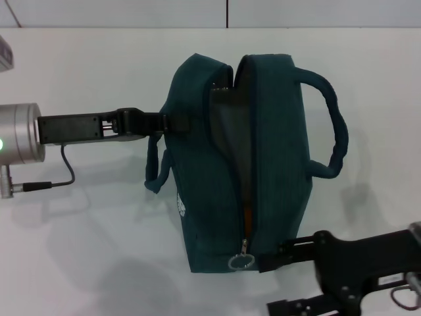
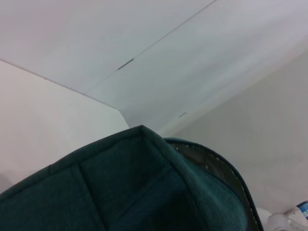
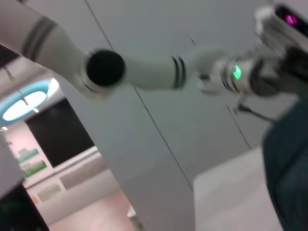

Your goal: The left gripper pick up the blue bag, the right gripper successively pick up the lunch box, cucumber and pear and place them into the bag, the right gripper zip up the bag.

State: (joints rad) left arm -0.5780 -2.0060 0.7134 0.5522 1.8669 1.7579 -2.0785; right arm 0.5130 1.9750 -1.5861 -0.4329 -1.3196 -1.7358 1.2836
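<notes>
White tabletop spreads under the blue bag [image 1: 217, 184] at its middle. Our left gripper [image 1: 172, 122] pinches its side; our right gripper [image 1: 273, 258], near the front edge, is open and empty. 1 slip near the zipper [image 1: 246, 224] might topple it.

- The blue bag [image 1: 217, 184] – dark teal fabric, standing upright on the white bench [image 1: 79, 250], its top facing up.
- Its zipper is closed only at the near end, where a metal ring pull [image 1: 241, 262] hangs; farther back the mouth gapes, showing grey lining.
- One rounded handle [image 1: 332, 131] arches off the bag's right side – the other droops on its left.
</notes>
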